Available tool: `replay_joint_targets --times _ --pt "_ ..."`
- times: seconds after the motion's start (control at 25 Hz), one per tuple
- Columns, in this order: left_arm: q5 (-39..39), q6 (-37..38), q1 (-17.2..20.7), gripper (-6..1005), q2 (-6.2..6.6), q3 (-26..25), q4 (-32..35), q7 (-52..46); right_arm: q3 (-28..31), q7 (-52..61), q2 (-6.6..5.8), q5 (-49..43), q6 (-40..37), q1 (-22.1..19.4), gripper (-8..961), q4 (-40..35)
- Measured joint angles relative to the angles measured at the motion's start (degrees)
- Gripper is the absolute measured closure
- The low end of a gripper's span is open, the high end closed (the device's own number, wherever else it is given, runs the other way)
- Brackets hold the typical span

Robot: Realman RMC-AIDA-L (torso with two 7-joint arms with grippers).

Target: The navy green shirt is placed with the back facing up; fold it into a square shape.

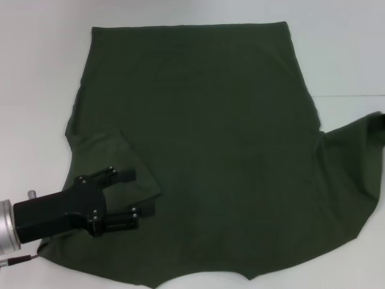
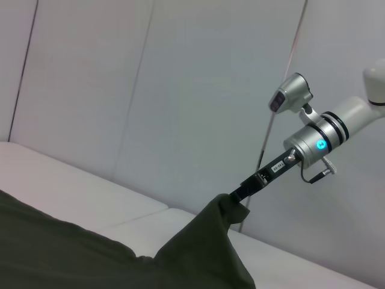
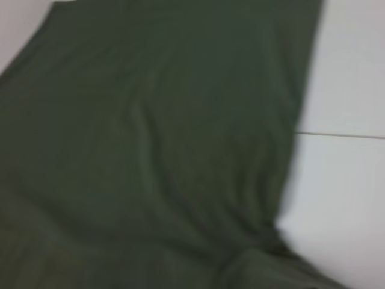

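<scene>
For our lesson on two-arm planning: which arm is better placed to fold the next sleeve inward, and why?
Right, probably. The right gripper is already shut on the navy green shirt at its spread sleeve, lifted off the table. The left gripper hangs open over a sleeve already folded in.

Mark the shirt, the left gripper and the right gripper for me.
shirt (image 1: 222, 132), head view, middle of the plain back.
left gripper (image 1: 137, 194), head view, between its open fingertips.
right gripper (image 2: 236, 195), left wrist view, tip pinching the raised sleeve.
</scene>
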Motion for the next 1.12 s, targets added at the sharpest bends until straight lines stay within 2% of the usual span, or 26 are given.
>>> replay_joint_targets --times 0.24,0.52,0.8,1.04,1.12 --pt "0.0 1.0 0.4 51 0.11 -1.4 0.2 0.0 -4.5 1.1 2.24 -0.2 -1.5 5.1 857 1.7" --pt "0.0 1.6 0.4 52 0.2 -2.2 0.3 0.4 -8.5 1.9 3.83 -0.3 -0.6 8.8 841 3.8" --pt "0.0 1.7 0.4 52 0.22 -2.2 0.4 0.4 -12.9 5.1 5.0 -0.4 3.9 13.5 825 11.0" --pt "0.0 1.7 0.4 51 0.22 -2.2 0.4 0.5 -14.2 6.0 7.49 -0.5 5.2 14.8 811 12.3" --pt "0.1 1.7 0.4 51 0.21 -2.0 0.4 0.5 -14.0 6.6 7.38 -0.5 5.7 14.3 652 11.9"
